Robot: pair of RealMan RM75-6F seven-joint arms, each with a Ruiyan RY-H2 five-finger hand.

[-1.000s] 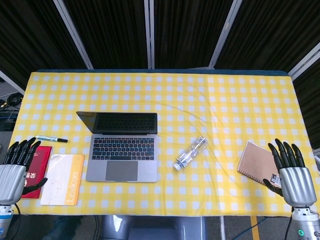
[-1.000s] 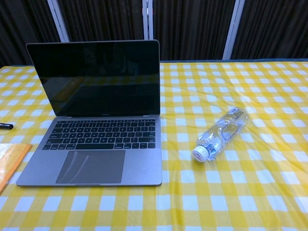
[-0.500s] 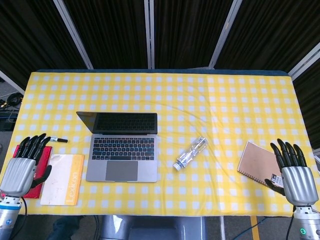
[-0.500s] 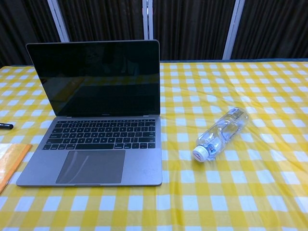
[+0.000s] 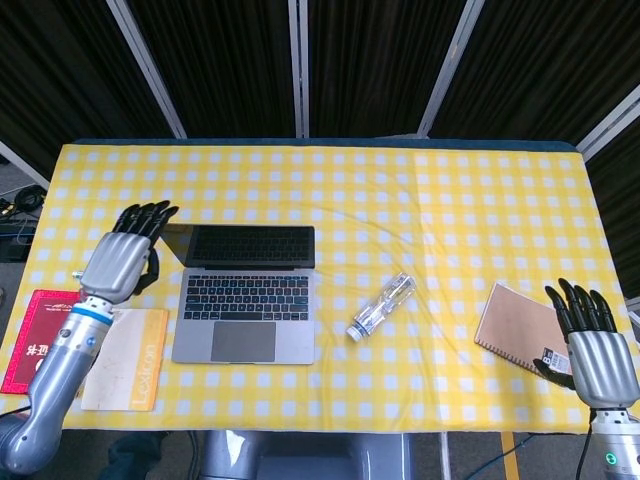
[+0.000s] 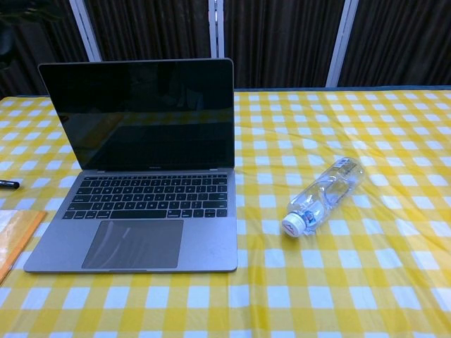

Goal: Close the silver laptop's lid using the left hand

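Silver laptop (image 5: pixel 247 295) sits open on the yellow checked table (image 5: pixel 450 200), left of centre, its dark screen upright and facing me. From the chest view I get the laptop (image 6: pixel 137 169) straight on: black screen, black keys, wide grey trackpad, lid standing close to vertical. That camera shows only a dark, blurred part of my left hand, at the top left corner.

The head view is the only one that shows both hands. My left hand (image 5: pixel 124 258) is beside the lid's left edge, raised over the table, fingers extended and slightly apart, holding nothing; whether the fingertips touch the lid's corner I cannot tell. My right hand (image 5: pixel 590 345) is at the table's near right corner, fingers spread, holding nothing, just beside a brown notebook (image 5: pixel 515 325).

A clear water bottle (image 5: pixel 381 306) lies on its side to the right of the laptop, apart from it; the chest view shows its white cap (image 6: pixel 292 224) pointing toward me. Left of the laptop, the head view shows a cream and orange booklet (image 5: pixel 125 357) and a red booklet (image 5: pixel 35 340), while the chest view catches only the orange edge (image 6: pixel 15 239) and a black marker tip (image 6: pixel 8 184).
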